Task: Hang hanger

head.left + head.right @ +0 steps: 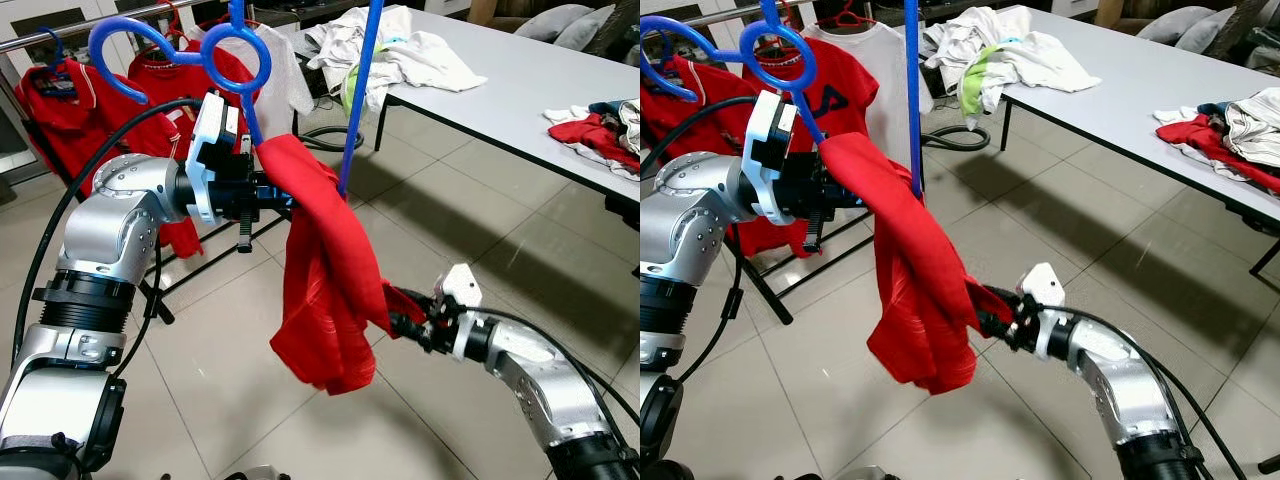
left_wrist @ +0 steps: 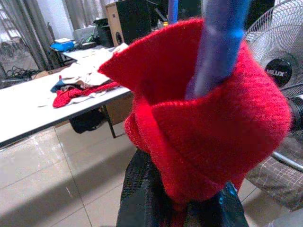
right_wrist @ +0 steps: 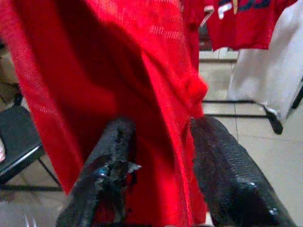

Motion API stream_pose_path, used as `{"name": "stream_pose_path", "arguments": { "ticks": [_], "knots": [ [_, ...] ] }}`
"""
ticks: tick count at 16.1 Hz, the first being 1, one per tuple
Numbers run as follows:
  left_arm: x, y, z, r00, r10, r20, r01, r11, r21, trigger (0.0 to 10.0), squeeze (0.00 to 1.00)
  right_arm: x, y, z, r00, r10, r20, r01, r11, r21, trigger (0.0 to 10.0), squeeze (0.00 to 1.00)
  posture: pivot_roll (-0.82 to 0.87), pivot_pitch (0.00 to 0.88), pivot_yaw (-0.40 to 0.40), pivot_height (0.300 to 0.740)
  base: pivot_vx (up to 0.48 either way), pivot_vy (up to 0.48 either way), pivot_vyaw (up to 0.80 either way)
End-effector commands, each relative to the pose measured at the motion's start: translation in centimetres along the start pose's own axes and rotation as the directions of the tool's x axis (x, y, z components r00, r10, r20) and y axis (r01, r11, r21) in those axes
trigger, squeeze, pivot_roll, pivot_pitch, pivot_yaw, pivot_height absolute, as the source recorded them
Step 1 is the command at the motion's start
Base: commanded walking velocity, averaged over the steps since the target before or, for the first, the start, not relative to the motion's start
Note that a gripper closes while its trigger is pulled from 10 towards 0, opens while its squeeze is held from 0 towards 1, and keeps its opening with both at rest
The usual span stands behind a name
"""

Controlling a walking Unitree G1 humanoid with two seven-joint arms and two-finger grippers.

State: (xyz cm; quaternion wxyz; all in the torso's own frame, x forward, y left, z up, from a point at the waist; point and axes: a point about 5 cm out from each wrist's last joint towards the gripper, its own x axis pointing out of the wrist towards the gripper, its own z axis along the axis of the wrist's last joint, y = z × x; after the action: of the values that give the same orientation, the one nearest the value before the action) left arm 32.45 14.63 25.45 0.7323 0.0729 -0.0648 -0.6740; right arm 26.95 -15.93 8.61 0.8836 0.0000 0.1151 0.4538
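- The left gripper (image 1: 268, 192) is clamped on the blue hanger (image 1: 240, 60) at its lower end, with the collar of the red shirt (image 1: 325, 270) bunched around the shaft; in the left wrist view the fabric is seen wrapped over the black fingers (image 2: 142, 198), so hanger and cloth appear to be pinched together.
- The hanger is held high with its hook pointing left, presumably so that it can be carried to the rail (image 1: 70, 30) of the clothes rack on the robot's left.
- The right gripper (image 1: 412, 312) is set lower down, and a fold near the shirt's hem is loose between its fingers (image 3: 227, 175), which are wide open.
- The shirt hangs between the two grippers, draped downward.
- Other red shirts (image 1: 60, 110) are already hung on the rack behind.
- A grey table (image 1: 520, 80) with piled clothes (image 1: 400, 50) stands beyond.
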Motion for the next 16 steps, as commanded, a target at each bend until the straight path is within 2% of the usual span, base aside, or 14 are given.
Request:
{"name": "stream_pose_path", "arguments": {
  "ticks": [1,4,8,14,16],
  "knots": [
    [-0.1,0.2,1.3,1.000,0.009,0.023,-0.010,0.999,0.053,0.0,0.00,0.2,-0.2,0.4,0.999,-0.012,0.031,0.011,1.000,0.020,0.0,0.00,-0.05,0.000,0.066,0.740,0.000,0.000,0.00],
    [-0.3,0.4,1.3,1.000,0.020,0.022,-0.021,0.998,0.057,0.0,0.00,0.5,-0.1,0.5,0.999,-0.005,0.043,0.004,0.999,0.032,0.0,0.00,-0.05,0.000,0.066,0.740,0.000,0.000,0.00],
    [-0.5,0.7,1.5,0.998,0.050,0.024,-0.052,0.996,0.069,0.0,0.00,0.3,-0.1,-0.1,1.000,-0.010,0.005,0.010,0.999,0.031,0.0,0.00,-0.05,0.000,0.068,0.740,0.000,0.000,0.00],
    [-0.6,0.8,1.5,0.998,0.066,0.025,-0.067,0.995,0.074,0.0,0.00,-0.2,-0.5,-0.8,0.997,-0.071,-0.037,0.072,0.996,0.047,0.0,0.00,-0.05,0.000,0.071,0.740,0.000,0.000,0.00],
    [-0.7,0.8,1.2,0.997,0.073,0.014,-0.074,0.995,0.071,0.0,0.00,-0.5,-1.1,-0.9,0.992,-0.117,-0.047,0.120,0.990,0.077,0.0,0.00,-0.05,0.000,0.069,0.740,0.000,0.000,0.00]
  ]
}}
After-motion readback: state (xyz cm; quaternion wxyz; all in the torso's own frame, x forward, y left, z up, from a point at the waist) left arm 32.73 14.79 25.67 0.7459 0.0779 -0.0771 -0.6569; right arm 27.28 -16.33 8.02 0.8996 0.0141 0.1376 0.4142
